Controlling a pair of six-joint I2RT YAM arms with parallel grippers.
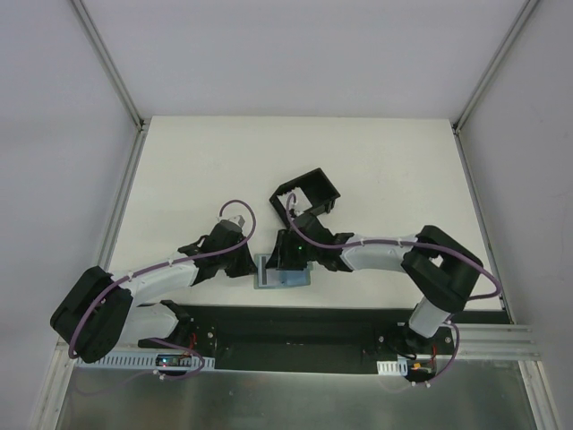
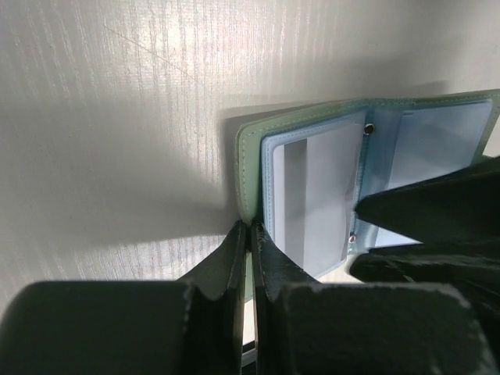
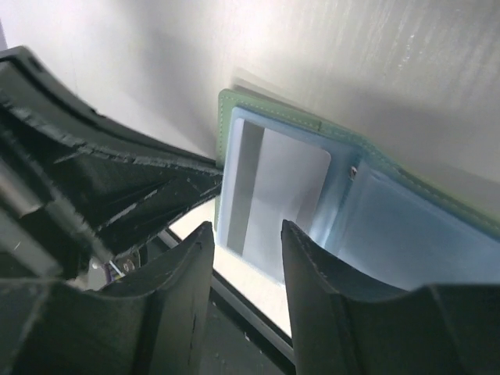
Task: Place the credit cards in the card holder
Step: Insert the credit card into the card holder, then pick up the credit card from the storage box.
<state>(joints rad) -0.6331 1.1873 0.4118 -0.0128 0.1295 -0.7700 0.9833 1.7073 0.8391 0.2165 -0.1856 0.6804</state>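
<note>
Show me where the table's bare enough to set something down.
Free: the far strip of table behind the black box; the left side, from the table edge to the left arm; the right side beyond the right arm. Crowded: near centre, where left gripper and right gripper meet at the green wallet, box close behind.
</note>
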